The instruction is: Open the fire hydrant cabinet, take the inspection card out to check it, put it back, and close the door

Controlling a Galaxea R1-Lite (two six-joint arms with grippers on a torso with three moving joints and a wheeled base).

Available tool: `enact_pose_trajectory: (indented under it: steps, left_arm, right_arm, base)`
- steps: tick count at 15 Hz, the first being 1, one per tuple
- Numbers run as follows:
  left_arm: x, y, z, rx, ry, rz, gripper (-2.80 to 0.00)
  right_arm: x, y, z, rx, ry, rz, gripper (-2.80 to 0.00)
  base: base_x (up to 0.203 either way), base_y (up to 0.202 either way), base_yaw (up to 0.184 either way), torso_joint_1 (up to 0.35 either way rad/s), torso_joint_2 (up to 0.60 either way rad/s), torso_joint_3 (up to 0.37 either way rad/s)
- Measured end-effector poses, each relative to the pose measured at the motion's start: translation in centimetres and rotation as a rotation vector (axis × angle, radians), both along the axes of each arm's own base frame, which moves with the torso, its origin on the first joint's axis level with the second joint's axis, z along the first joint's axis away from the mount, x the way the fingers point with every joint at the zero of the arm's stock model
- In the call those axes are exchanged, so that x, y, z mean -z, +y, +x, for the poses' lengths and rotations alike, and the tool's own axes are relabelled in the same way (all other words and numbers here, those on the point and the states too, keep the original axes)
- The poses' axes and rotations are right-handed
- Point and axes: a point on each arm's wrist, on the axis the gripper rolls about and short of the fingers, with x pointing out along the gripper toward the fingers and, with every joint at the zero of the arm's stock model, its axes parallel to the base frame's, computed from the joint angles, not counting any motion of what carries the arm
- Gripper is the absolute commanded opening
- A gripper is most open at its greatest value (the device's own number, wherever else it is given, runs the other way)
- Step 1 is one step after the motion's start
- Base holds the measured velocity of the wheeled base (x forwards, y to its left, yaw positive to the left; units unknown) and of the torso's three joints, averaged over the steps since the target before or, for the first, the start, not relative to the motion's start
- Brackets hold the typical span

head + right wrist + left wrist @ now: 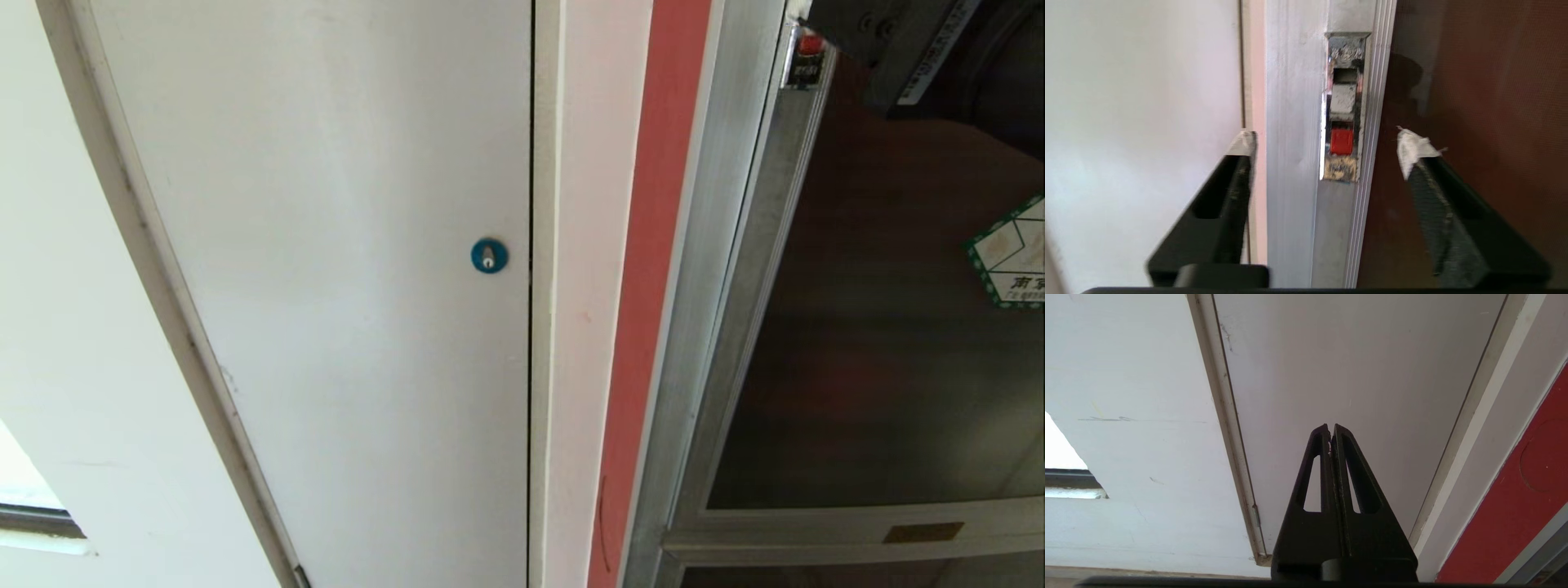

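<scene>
The fire hydrant cabinet's silver frame (pixel 710 286) with its red edge strip (pixel 653 286) stands at the right of the head view. Its door (pixel 882 327) is dark tinted glass with a green-bordered hexagonal sticker (pixel 1012 253). The door lies against the frame, so the interior and the inspection card are hidden. A small red latch (pixel 808 45) (pixel 1341 141) sits in the door's silver edge. My right gripper (pixel 1327 139) is open, its taped fingertips (pixel 1414 147) straddling the latch a little short of it, with nothing held. My left gripper (pixel 1331 426) is shut and empty, pointing at the white door.
A plain white panel door (pixel 326 286) with a blue round lock (pixel 489 256) fills the left and middle. White wall (pixel 49 327) lies further left. Part of my dark right arm (pixel 906 49) shows at the top right corner.
</scene>
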Motion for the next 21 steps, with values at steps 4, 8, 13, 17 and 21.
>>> enact_pose_trajectory:
  steps: [4,8,13,17,21]
  left_arm:
    - [0.0,0.0,0.0,0.000,0.000,0.000,-2.80]
    - [0.0,0.0,0.0,0.000,0.000,0.000,-2.80]
    - [0.0,0.0,0.0,0.000,0.000,0.000,-2.80]
    - [0.0,0.0,0.0,0.000,0.000,0.000,-2.80]
    - [0.0,0.0,0.0,0.000,0.000,0.000,-2.80]
  right_arm:
    - [-0.3,0.3,1.1,0.031,-0.001,0.001,0.00]
    - [-0.3,0.4,2.4,0.073,-0.024,0.021,-2.80]
    - [-0.4,0.5,2.8,0.081,-0.028,0.023,-2.80]
    - [-0.4,0.6,2.9,0.080,-0.027,0.022,-2.80]
    - [-0.4,0.5,2.8,0.081,-0.026,0.022,-2.80]
  base:
    - [0.000,0.000,0.000,0.000,0.00,0.000]
    - [0.000,0.000,0.000,0.000,0.00,0.000]
    - [0.000,0.000,0.000,0.000,0.00,0.000]
    - [0.000,0.000,0.000,0.000,0.00,0.000]
    - [0.000,0.000,0.000,0.000,0.00,0.000]
